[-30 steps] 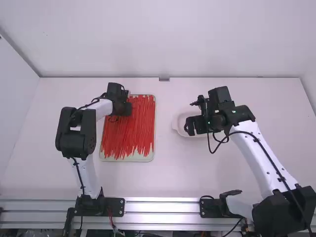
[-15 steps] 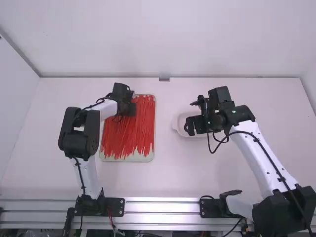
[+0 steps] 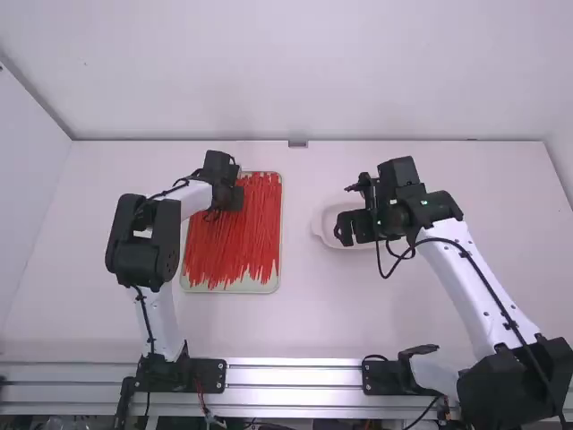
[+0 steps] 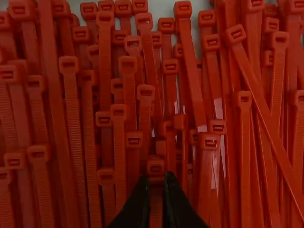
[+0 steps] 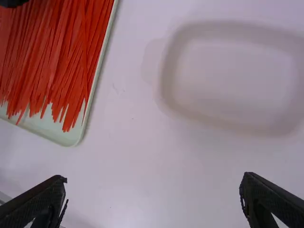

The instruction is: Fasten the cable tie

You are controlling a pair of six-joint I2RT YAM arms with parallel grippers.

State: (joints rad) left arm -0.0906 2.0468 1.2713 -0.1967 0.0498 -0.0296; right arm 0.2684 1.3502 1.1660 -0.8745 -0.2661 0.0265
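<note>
Red cable ties (image 3: 235, 237) on tray (image 3: 228, 288), tabletop's 9 o'clock | left tool (image 4: 156, 183) clenched on one tie (image 4: 156, 167) | right tool (image 5: 153, 187) released above dish (image 5: 164, 76) | step: picking; next likely: lift it out alone

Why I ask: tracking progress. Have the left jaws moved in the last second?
Yes, they closed on one of the red cable ties.

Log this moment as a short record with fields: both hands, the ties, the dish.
left hand: low in the red tie pile, shut on one tie below its head
right hand: open wide, over the table by the white dish
tray: holds the pile, left of the dish
</note>
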